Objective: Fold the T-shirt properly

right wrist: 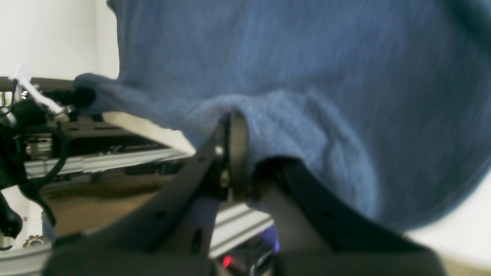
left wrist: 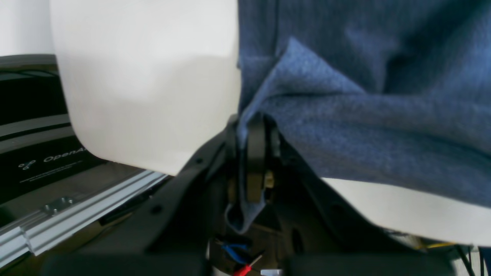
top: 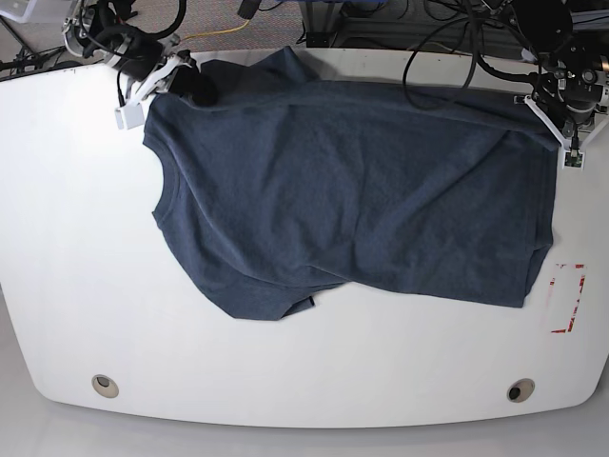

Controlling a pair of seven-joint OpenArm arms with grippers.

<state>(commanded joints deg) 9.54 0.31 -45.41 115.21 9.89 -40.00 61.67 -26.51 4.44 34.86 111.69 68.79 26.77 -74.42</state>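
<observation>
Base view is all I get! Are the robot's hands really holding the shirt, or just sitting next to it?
Observer: Really holding. In the left wrist view, the left gripper has its fingers closed on a fold of the T-shirt.
Operator: And the other hand?
Observer: Same. In the right wrist view, the right gripper is shut on a bunched edge of the cloth.
Operator: Does any shirt poke out behind the fingers?
Observer: Yes, on the left hand a small tail of blue fabric hangs down below the fingers.
Operator: Can you see the table up close?
Observer: The white table shows just beside the left hand's pinch.
</observation>
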